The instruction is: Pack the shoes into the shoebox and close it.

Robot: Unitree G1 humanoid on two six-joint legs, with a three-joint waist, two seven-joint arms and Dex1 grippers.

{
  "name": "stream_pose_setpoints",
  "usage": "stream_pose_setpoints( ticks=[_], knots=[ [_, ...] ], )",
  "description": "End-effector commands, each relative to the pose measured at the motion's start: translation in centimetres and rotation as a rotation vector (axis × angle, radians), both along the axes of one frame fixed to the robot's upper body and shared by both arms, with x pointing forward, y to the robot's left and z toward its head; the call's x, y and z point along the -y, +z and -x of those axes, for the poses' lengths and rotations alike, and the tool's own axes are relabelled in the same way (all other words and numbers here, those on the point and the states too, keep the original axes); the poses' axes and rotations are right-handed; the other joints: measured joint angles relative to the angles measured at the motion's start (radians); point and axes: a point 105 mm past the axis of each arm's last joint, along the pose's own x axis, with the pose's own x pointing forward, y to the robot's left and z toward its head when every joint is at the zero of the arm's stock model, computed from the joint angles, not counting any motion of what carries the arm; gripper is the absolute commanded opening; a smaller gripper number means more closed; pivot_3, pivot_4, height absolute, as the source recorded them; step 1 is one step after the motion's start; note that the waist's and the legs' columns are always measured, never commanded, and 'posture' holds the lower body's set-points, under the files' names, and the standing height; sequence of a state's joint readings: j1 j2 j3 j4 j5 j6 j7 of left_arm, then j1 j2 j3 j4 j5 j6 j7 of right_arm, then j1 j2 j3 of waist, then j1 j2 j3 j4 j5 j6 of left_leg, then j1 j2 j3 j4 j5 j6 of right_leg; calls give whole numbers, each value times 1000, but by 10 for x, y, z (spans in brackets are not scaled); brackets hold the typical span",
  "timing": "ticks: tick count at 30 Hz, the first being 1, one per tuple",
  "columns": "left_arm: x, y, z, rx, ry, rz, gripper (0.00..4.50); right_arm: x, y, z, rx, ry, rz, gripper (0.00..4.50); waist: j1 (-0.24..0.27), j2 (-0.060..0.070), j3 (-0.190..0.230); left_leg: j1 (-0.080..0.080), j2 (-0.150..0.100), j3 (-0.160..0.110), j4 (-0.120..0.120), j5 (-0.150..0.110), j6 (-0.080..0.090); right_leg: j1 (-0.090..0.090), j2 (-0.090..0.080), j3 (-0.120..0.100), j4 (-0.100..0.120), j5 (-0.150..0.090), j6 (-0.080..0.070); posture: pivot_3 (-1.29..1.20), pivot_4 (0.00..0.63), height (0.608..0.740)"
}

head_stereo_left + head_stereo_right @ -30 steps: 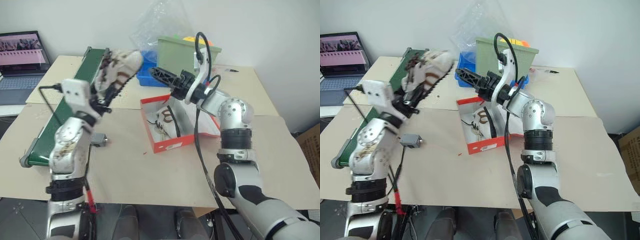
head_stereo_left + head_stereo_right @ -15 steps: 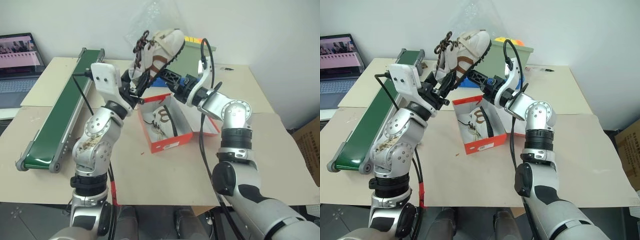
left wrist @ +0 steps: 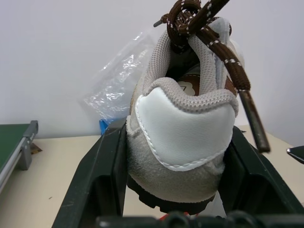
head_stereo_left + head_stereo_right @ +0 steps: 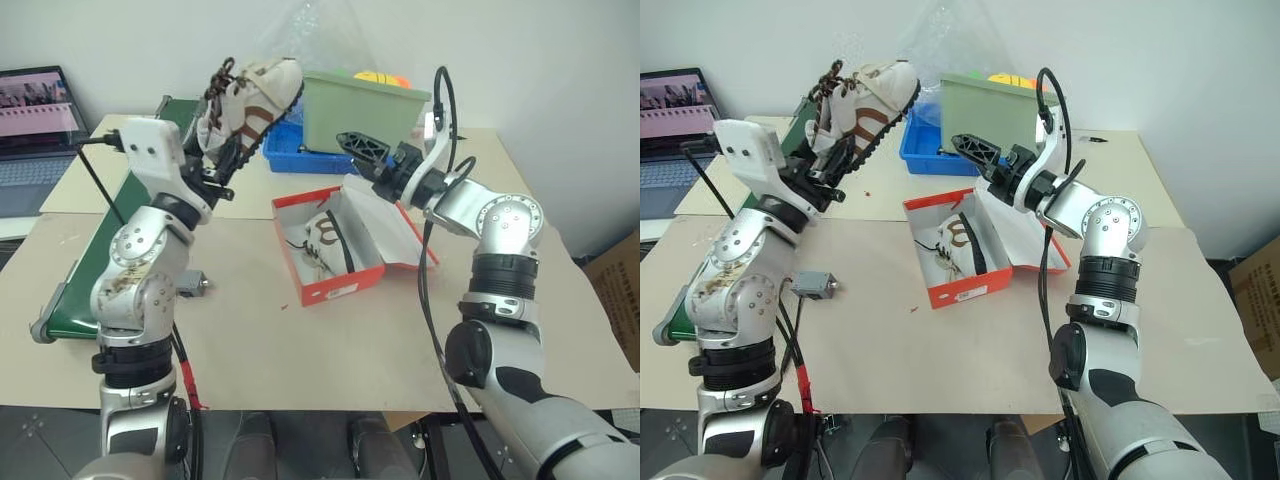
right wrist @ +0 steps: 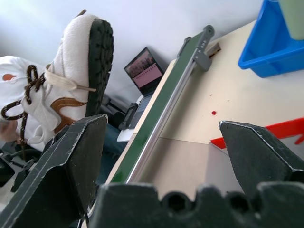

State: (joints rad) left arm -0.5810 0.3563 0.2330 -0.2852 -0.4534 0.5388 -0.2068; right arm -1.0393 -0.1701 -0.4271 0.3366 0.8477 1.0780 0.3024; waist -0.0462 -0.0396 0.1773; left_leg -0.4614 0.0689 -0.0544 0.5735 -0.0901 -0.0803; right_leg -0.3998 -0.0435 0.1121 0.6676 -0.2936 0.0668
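Cream shoe held: one off-white sneaker with brown laces and a dark sole is up in the air above the left side of the bench, toe pointing up and away, sole turned toward the right.
Left gripper: the left gripper pinches this sneaker at the heel, one black finger on each side; the left wrist view shows the white heel patch squeezed between the two fingers.
Second shoe: the other cream sneaker lies on its side inside the shoebox, laces loose on the white floor of the box.
Shoebox: the red-orange shoebox stands near the middle of the bench, its lid folded open to the right, white inside showing.
Right gripper: the right gripper is held above the far edge of the box and its open lid, pointing left, fingers spread wide with nothing between them.
Behind the box: a blue tray and a green bin stand side by side, with a clear plastic bag behind them.
Left edge: a green conveyor belt runs along the bench, and a laptop sits beyond it.
Small item: a grey block lies on the bench near the left arm.
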Motion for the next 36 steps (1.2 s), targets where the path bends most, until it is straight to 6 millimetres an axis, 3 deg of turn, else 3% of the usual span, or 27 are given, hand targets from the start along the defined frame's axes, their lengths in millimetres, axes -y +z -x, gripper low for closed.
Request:
stream_pose_setpoints(
  ticks=[1,6,11,28,36],
  knots=[
    [25,4,16,49,-76,-1,2237,-3,30,8,87,31,-57,4500,4,0,0,0,0,0,0,0,0,0,0,0,0,0,0,0,150,740],
    [47,-12,25,6,-118,43,2237,-2,34,8,96,34,-69,4500,6,0,0,0,0,0,0,0,0,1,0,-1,-1,0,0,0,150,740],
    [59,-16,27,-4,-143,44,2237,-4,44,12,106,66,-126,4500,1,0,0,0,0,0,0,0,0,1,0,0,-1,0,0,0,150,740],
    [96,4,16,41,-241,78,2237,-17,27,14,85,51,-65,4500,4,0,0,0,0,-1,1,0,0,1,0,0,-1,0,0,0,150,740],
    [94,-2,20,20,-235,103,2208,-9,31,6,95,-11,-88,2295,2,0,0,0,0,-1,1,0,0,1,0,0,-1,0,0,0,150,740]
  ],
)
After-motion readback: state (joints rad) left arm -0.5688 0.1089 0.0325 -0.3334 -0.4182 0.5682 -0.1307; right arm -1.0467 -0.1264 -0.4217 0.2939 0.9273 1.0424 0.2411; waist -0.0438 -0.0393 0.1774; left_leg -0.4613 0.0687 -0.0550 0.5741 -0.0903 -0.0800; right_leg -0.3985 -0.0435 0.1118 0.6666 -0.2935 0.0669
